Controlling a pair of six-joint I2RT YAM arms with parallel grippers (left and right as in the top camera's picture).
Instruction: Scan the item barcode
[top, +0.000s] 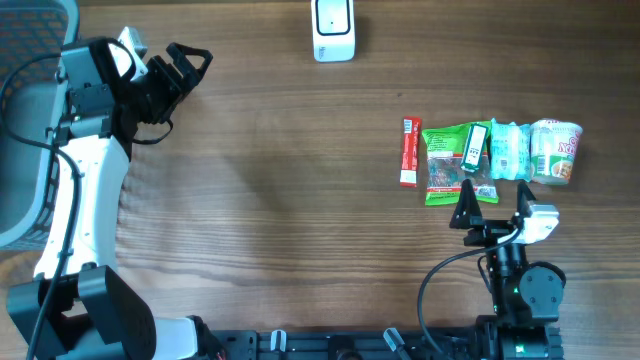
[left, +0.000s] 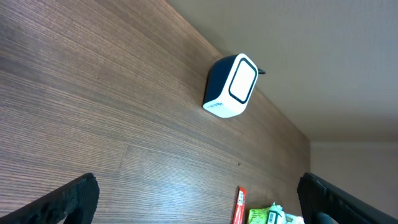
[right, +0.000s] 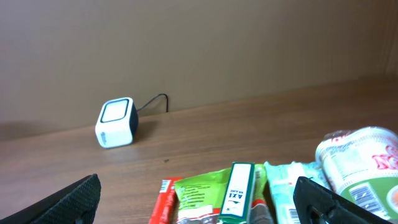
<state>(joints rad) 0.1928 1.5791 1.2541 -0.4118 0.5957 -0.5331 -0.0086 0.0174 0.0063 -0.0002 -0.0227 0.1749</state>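
While overhead hides the scanner (right: 116, 122) cable (right: 154, 101), right wrist shows it; left gripper (top: 190, 70) and right gripper (top: 494, 195) jaws spread.

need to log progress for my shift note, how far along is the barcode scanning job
Done: nothing visible. The row from red stick packet to cup noodles lies on the table, none lifted.
In hand: nothing. The right pincer hangs open just short of the green snack pouch; the left pincer is open and empty.
Left: pick an item, carry it to the barcode scanner and show its barcode.
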